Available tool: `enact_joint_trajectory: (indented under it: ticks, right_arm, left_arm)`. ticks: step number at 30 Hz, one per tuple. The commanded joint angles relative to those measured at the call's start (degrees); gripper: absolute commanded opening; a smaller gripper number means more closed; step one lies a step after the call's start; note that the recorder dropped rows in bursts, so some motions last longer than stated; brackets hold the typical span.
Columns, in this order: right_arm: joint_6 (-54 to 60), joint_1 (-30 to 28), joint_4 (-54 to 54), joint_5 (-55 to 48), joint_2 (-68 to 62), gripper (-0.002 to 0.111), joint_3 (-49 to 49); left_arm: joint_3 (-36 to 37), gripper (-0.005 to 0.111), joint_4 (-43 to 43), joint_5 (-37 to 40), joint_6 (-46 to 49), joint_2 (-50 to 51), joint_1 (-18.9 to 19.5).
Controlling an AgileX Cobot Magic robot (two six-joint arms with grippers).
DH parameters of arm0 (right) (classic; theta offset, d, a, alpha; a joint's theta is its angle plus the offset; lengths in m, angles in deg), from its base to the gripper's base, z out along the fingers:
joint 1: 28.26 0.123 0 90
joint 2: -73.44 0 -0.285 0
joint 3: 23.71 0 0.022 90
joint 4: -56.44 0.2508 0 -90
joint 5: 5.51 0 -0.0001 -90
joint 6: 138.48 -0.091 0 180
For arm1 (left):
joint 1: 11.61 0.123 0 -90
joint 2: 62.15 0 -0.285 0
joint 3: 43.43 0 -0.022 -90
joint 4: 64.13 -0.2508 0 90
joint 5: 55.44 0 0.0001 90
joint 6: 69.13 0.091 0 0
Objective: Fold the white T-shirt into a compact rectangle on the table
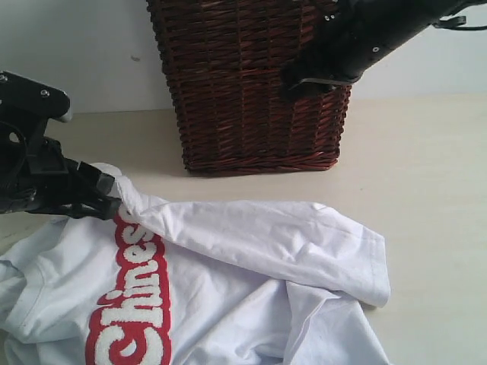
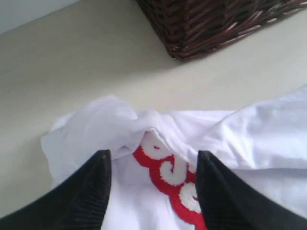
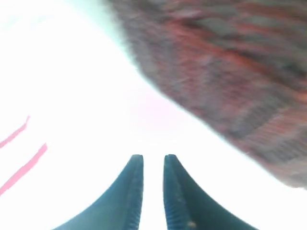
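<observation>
The white T-shirt [image 1: 251, 258] lies crumpled on the table [image 1: 426, 175], its red-outlined lettering [image 1: 133, 304] running down the left. One part is folded across the middle towards the right. My left gripper [image 1: 106, 199] is well above the shirt's bunched upper left corner. In the left wrist view the left gripper [image 2: 153, 153] is open, with the T-shirt [image 2: 268, 134] and lettering [image 2: 168, 170] lying between its black fingers [image 2: 91, 191] and a bunched fold just ahead of the tips. My right gripper [image 1: 295, 82] hangs high in front of the basket, away from the shirt. The right gripper [image 3: 151, 157] has a narrow empty gap.
A dark brown wicker basket [image 1: 243, 84] stands at the back centre of the table, close behind the shirt; the basket [image 2: 216, 24] also shows in the left wrist view, and blurred in the right wrist view [image 3: 230, 72]. Bare tabletop [image 1: 441, 228] extends to the right.
</observation>
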Motion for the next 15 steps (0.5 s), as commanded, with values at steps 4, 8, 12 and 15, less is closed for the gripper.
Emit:
enact_joint_trajectory:
  ticks: [4, 8, 12, 15]
  right_arm:
    - [4.81, 10.66, -4.69, -17.08, 1.7, 0.03, -5.59]
    - [-1.57, 20.16, -21.08, -7.09, 0.16, 0.036, -12.84]
    - [-16.31, 24.13, -37.82, -4.61, -2.18, 0.039, -16.42]
    - [-18.43, 24.01, -38.89, -1.96, -3.35, 0.039, -17.25]
  left_arm:
    - [4.46, 0.053, 0.1, 3.77, -0.23, -0.06, 0.12]
    - [6.26, 0.053, 0.1, 3.77, -0.23, -0.56, 0.12]
    - [6.29, 0.053, 0.1, 4.18, -0.36, -0.93, 0.12]
    - [6.29, 0.053, 0.1, 4.55, -0.35, -0.93, 0.12]
